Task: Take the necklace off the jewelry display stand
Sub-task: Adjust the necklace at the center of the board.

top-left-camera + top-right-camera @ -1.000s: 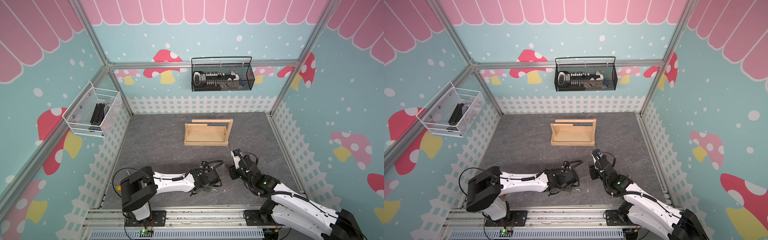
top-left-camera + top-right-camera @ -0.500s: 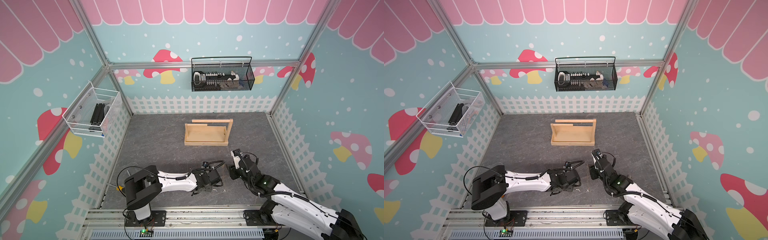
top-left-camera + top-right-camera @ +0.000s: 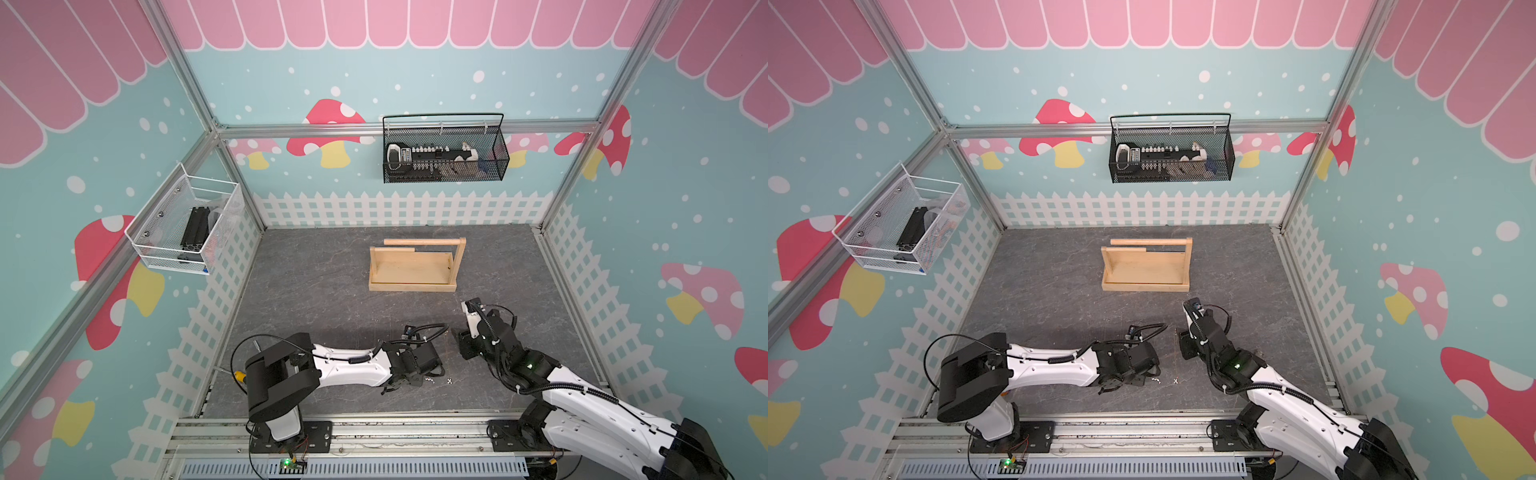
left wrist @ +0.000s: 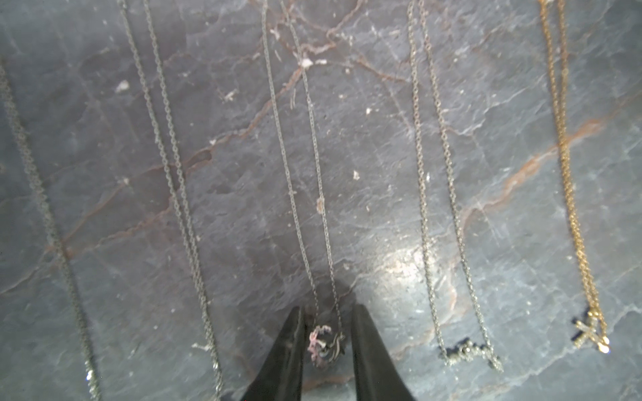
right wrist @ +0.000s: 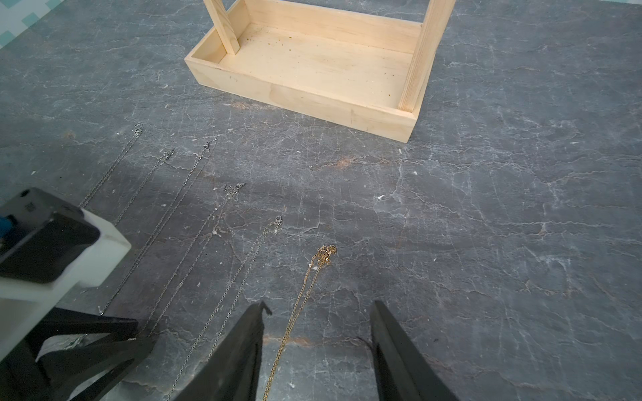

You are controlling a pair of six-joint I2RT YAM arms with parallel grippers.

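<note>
The pale wooden jewelry display stand [image 3: 411, 266] [image 3: 1144, 270] [image 5: 312, 69] stands mid-floor, and nothing hangs from its dowel bar. Several necklaces lie stretched out side by side on the grey floor in front of it. In the left wrist view my left gripper [image 4: 326, 312] sits low over a silver necklace [image 4: 295, 194]. Its narrow jaws flank the small pink pendant [image 4: 323, 343], with a gap still showing on one side. My right gripper [image 5: 320, 303] hangs open above a gold necklace [image 5: 305, 288] on the floor, without touching it. That gold necklace's cross pendant [image 4: 590, 331] lies at the row's end.
A black wire basket [image 3: 444, 153] hangs on the back wall and a white mesh basket [image 3: 187, 224] on the left wall. The left arm's wrist [image 5: 52, 243] is close beside the right gripper. White fence walls border the floor.
The left jaws have narrowed around the pink pendant, and the left arm's shoulder has turned a little. The right arm has not moved.
</note>
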